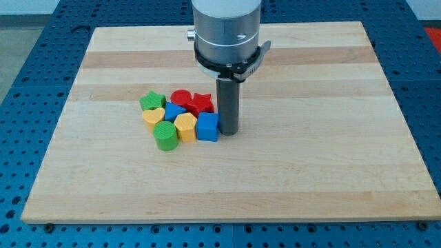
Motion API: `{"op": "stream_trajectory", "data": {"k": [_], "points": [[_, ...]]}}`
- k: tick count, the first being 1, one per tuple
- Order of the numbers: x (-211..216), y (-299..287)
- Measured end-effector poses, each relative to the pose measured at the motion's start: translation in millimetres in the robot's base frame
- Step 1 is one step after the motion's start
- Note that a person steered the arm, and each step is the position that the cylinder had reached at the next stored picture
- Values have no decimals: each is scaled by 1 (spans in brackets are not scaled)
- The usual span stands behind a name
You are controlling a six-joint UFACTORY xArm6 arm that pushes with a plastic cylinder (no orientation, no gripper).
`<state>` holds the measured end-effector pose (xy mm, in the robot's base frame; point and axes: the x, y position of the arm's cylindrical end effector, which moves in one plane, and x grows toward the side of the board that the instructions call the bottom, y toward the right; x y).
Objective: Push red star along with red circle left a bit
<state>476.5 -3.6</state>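
The red star (pixel 202 103) and the red circle (pixel 181 98) lie side by side at the top of a tight cluster of blocks left of the board's middle, the circle on the star's left. My tip (pixel 228 132) rests on the board just right of the blue cube (pixel 207 127), below and to the right of the red star. The rod stands just right of the star.
The cluster also holds a green star (pixel 152 102), a yellow heart (pixel 153 117), a blue block (pixel 173 111), a yellow block (pixel 185 127) and a green cylinder (pixel 165 136). The wooden board (pixel 310 172) lies on a blue perforated table.
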Motion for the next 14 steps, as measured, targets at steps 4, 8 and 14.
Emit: {"op": "stream_trajectory", "data": {"k": [4,8,14], "points": [[45,24],[23,33],[-17,38]]}}
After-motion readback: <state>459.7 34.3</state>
